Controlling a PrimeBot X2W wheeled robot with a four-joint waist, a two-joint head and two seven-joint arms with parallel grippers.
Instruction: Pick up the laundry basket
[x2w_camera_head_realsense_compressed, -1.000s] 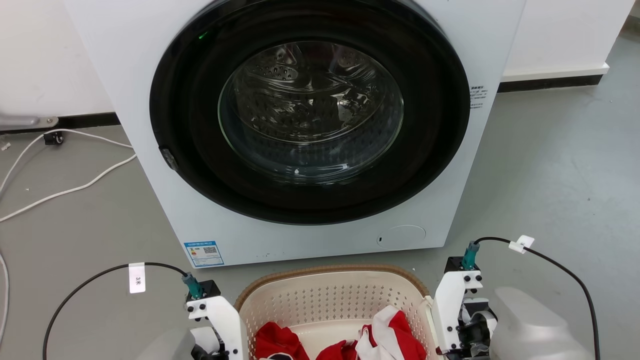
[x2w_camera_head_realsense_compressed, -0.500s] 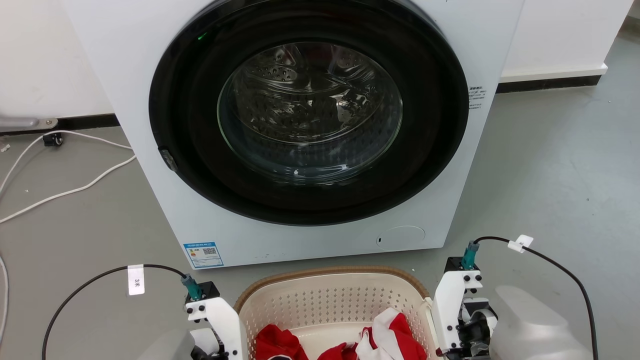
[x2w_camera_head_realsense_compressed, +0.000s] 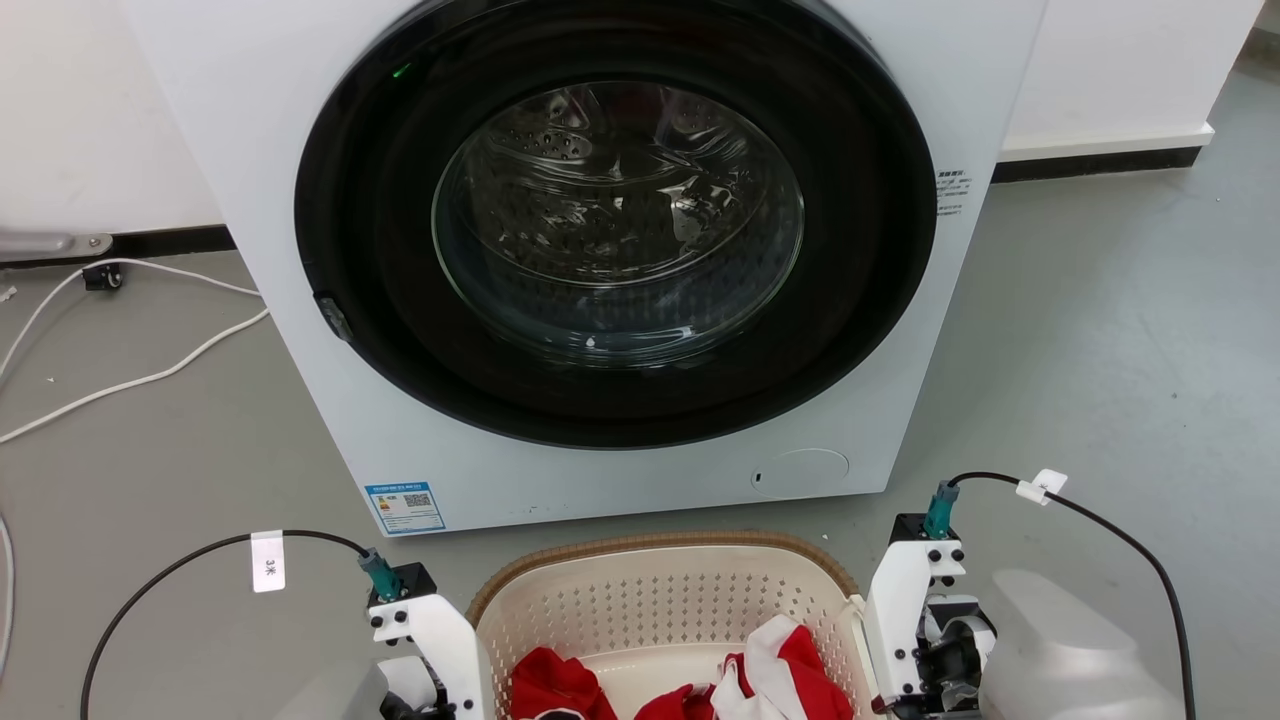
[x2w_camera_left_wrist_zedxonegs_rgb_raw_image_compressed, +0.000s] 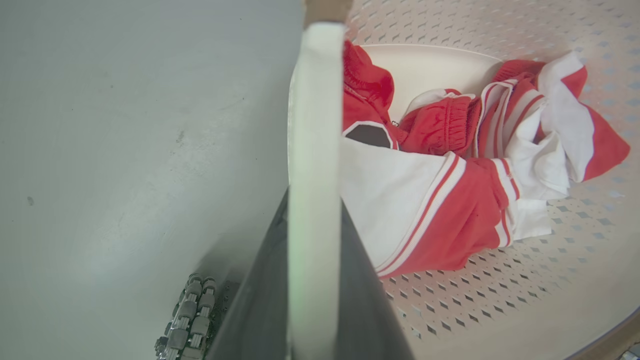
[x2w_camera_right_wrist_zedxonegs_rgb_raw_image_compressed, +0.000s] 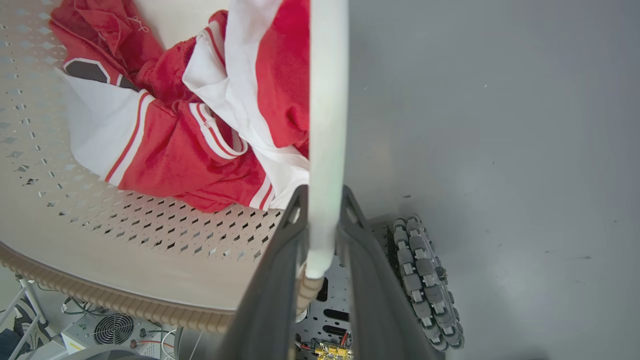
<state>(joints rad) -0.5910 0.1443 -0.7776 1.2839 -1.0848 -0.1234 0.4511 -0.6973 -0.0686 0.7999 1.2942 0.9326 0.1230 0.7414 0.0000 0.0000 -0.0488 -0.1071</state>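
1. At far left, white cables (x2w_camera_head_realsense_compressed: 140, 378) are laid loose across the grey floor (x2w_camera_head_realsense_compressed: 1100, 330).
2. The left gripper (x2w_camera_left_wrist_zedxonegs_rgb_raw_image_compressed: 314, 200) is closed tight on the white left handle (x2w_camera_left_wrist_zedxonegs_rgb_raw_image_compressed: 312, 115) of the laundry basket (x2w_camera_head_realsense_compressed: 660, 605). The handle is pinched between two dark fingers (x2w_camera_left_wrist_zedxonegs_rgb_raw_image_compressed: 265, 310) that are barely apart. The gripper's pale wrist block (x2w_camera_head_realsense_compressed: 430, 635) is seen against the basket's left side.
3. The laundry basket is framed at the bottom centre of the head view, between both arms and just in front of the washing machine (x2w_camera_head_realsense_compressed: 600, 480). Whether it is touching the floor cannot be told.
4. The machine's steel drum is shown through the round glass door (x2w_camera_head_realsense_compressed: 618, 220).
5. Red-and-white clothes (x2w_camera_head_realsense_compressed: 780, 665) are heaped inside the basket.
6. The right gripper (x2w_camera_right_wrist_zedxonegs_rgb_raw_image_compressed: 324, 200) is likewise clamped on the right handle (x2w_camera_right_wrist_zedxonegs_rgb_raw_image_compressed: 327, 100), with one finger pressed to each side.
7. A roller wheel (x2w_camera_right_wrist_zedxonegs_rgb_raw_image_compressed: 425, 280) of the robot's base is seen on the floor beside that gripper.
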